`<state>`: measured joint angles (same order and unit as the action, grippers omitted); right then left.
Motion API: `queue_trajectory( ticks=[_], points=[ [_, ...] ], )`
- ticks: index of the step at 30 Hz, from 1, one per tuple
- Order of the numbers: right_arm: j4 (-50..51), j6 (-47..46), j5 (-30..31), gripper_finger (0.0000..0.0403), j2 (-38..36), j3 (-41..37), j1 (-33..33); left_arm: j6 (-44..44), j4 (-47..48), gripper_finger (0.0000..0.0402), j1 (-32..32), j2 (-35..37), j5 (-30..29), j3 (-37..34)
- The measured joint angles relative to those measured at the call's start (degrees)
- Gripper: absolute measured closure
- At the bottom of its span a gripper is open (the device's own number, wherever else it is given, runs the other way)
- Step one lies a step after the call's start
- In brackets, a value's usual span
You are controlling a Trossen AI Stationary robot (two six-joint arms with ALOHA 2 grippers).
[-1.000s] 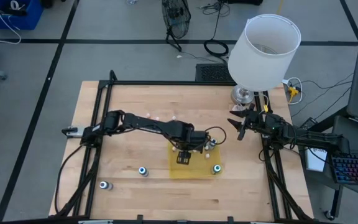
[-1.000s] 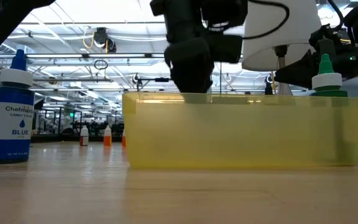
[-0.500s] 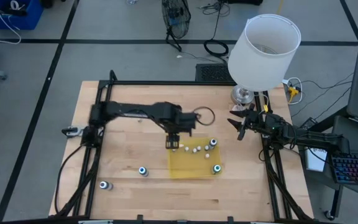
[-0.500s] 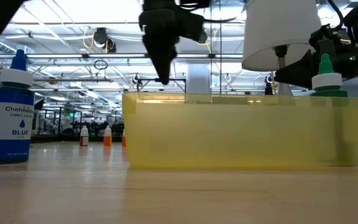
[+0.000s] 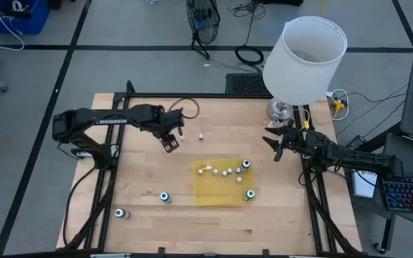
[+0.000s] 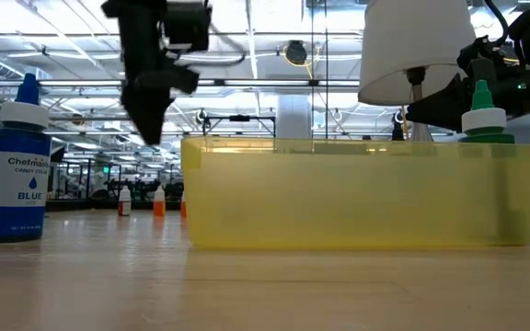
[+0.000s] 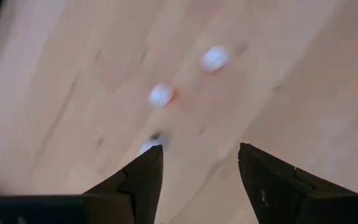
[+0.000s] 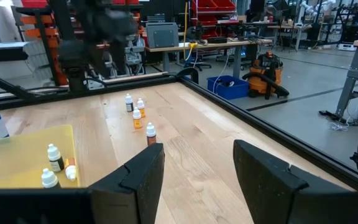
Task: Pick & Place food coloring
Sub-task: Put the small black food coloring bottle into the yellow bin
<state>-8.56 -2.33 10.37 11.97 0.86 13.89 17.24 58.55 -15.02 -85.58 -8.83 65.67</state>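
Food coloring bottles are scattered. Three small whitish ones (image 7: 160, 94) stand on the wood below my left gripper (image 7: 201, 155), which hangs open above the table's far left part (image 5: 171, 145), pointing down and holding nothing. The yellow tray (image 5: 224, 197) holds several small bottles (image 5: 228, 170), one orange one lying flat (image 5: 206, 169), and two dark round-topped ones (image 5: 250, 193). Two more dark bottles (image 5: 165, 196) stand on the table near the front left. My right gripper (image 5: 272, 147) waits open and level at the right edge.
A lamp with a big white shade (image 5: 305, 57) stands at the far right corner, beside my right arm. A black frame rail (image 5: 113, 165) runs along the table's left side. In the low view a blue bottle (image 6: 17, 156) stands left of the tray (image 6: 362, 193).
My left gripper has left the tray, rising and swinging toward the table's far left while rolling at the wrist, and now hangs over the small bottles there. A small orange bottle shows lying in the tray's far left corner, where the gripper stood.
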Motion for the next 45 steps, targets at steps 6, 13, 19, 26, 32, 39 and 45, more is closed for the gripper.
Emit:
queue_trajectory(
  ticks=[6,13,19,26,32,39,45],
  points=[
    [0.0,0.0,0.0,0.0222,0.0,0.0,0.0,1.9,-0.7,0.0154,-5.03,0.13,1.06,-5.43],
    [0.02,0.0,0.0,0.0222,0.0,-0.01,0.0,-0.44,-3.92,0.0134,-7.8,0.11,2.84,-10.29],
    [0.0,0.01,0.01,0.0222,0.0,-0.01,0.0,-1.06,-8.54,0.0133,-10.13,0.09,2.83,-14.39],
    [0.01,0.0,0.01,0.0222,0.0,-0.01,0.0,-2.98,-15.37,0.0133,-12.12,0.09,2.88,-18.09],
    [0.02,0.0,0.0,0.0222,0.0,0.0,0.0,-3.68,-16.77,0.0133,-12.49,0.09,4.34,-18.56],
    [0.0,0.0,0.0,0.0222,0.0,0.0,0.0,-3.61,-16.74,0.0133,-12.51,0.09,5.88,-18.56],
    [0.01,0.0,0.0,0.0222,0.0,0.0,0.0,-3.21,-16.63,0.0133,-12.49,0.09,5.76,-18.56]
  ],
)
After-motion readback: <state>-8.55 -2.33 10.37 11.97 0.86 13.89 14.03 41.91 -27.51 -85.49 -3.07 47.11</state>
